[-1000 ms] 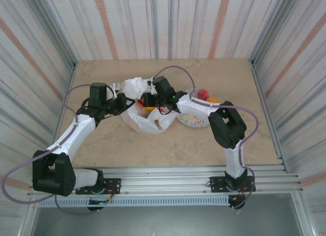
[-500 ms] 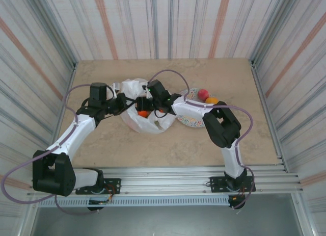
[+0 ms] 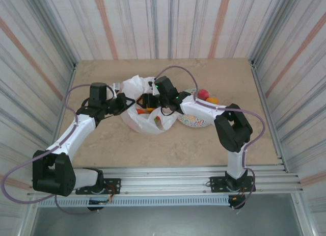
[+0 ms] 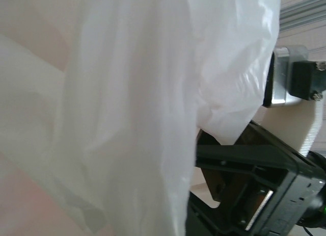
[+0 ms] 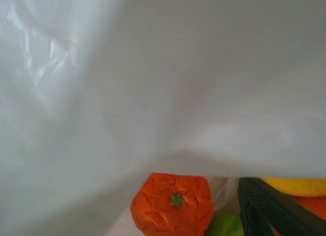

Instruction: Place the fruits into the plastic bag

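Observation:
The white plastic bag [image 3: 144, 123] lies mid-table with its mouth held up. My left gripper [image 3: 126, 101] is shut on the bag's left rim; in the left wrist view the bag's film [image 4: 127, 103] hides its fingers. My right gripper [image 3: 147, 100] hovers open inside the bag's mouth with nothing between its fingers. Below it in the bag lie an orange fruit [image 5: 172, 203], a green fruit [image 5: 224, 227] and a yellow one [image 5: 300, 185], beside one black finger [image 5: 267, 213]. From above, an orange fruit [image 3: 140, 111] shows in the bag. A red fruit [image 3: 204, 94] and a yellow-orange fruit [image 3: 213, 100] rest at the right.
A round patterned plate [image 3: 196, 122] sits right of the bag, under the right forearm. The two loose fruits lie on it. Striped walls close in the table on three sides. The right arm's black wrist body [image 4: 254, 190] stands close to my left gripper.
My right gripper opened and let go of an orange fruit, which now lies in the bag. It then pulled back up slightly. The left gripper kept its hold on the bag.

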